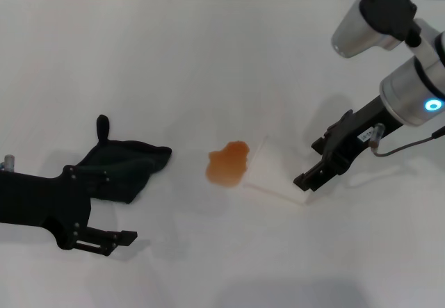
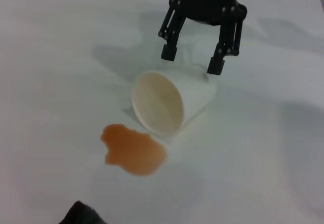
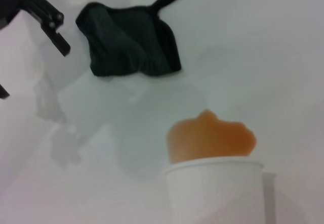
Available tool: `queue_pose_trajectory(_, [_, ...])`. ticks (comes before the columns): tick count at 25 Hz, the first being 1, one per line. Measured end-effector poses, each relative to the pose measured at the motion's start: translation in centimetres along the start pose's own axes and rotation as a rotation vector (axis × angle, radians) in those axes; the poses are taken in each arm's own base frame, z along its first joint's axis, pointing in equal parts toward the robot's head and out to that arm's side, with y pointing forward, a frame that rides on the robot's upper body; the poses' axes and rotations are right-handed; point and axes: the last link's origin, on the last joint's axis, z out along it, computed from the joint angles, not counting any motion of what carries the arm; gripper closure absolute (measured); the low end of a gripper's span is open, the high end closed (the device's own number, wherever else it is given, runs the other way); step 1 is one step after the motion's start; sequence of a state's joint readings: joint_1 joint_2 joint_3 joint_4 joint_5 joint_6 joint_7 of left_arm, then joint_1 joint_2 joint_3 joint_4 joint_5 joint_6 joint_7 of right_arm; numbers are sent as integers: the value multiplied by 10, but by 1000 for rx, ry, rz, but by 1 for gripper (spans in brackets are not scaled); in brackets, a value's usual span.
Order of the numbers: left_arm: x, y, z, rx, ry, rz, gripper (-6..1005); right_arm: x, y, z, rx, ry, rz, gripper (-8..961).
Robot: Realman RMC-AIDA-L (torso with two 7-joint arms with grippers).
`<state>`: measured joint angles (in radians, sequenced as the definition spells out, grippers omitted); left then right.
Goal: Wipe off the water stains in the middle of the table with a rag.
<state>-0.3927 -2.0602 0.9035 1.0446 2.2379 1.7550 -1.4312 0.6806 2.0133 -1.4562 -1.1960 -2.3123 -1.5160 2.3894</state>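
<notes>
The left gripper [image 1: 104, 238] sits low at the near left, fingers apart and holding nothing, with the rag [image 1: 122, 165] just beyond it, partly under the arm. Right of the rag, well apart, the stain [image 1: 228, 163] lies mid-table [image 1: 208, 58], touching the mouth of a tipped white cup [image 1: 272, 172]. The right gripper [image 2: 195, 59] hovers at the cup's base, fingers spread

Head view overhead, wrist views low, opposed, sharing the orange stain [image 1: 227, 163]
</notes>
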Motion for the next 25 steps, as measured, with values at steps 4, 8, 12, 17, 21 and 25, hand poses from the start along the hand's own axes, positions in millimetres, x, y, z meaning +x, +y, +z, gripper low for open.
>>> queue_pose_trajectory(4, [0,0,0,3,-1,0,157,-1,2,6,-6,36,3,118])
queue_pose_trajectory(8, [0,-1,1,7,0,0,157,-1,2,10,0,43,8,106])
queue_pose_trajectory(12, [0,0,2,5,1,1,157,-4,2,15,5,52,5,105])
queue_pose_trajectory(17, [0,1,4,3,5,0,156,-10,5,24,19,69,-31,105])
queue_pose_trajectory(21, [0,1,4,2,6,-1,157,-15,7,29,39,69,-62,107])
queue_pose_trajectory(25, [0,2,5,1,8,-2,156,-18,10,34,50,70,-95,108])
